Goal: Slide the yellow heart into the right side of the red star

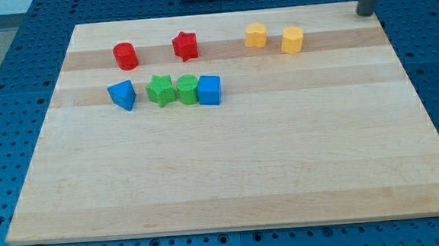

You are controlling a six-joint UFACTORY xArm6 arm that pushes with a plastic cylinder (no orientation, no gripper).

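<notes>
The red star (186, 46) lies near the board's top edge, left of centre. The yellow heart (255, 35) lies to its right, with a clear gap between them. A second yellow block, a hexagon (292, 39), sits just right of the heart. My tip (365, 12) is at the board's top right corner, far to the right of both yellow blocks and touching nothing.
A red cylinder (125, 56) lies left of the red star. Below them is a row: a blue triangle (123, 94), a green star (159, 90), a green rounded block (187, 89) and a blue cube (210, 90). The wooden board (231, 183) rests on a blue pegboard table.
</notes>
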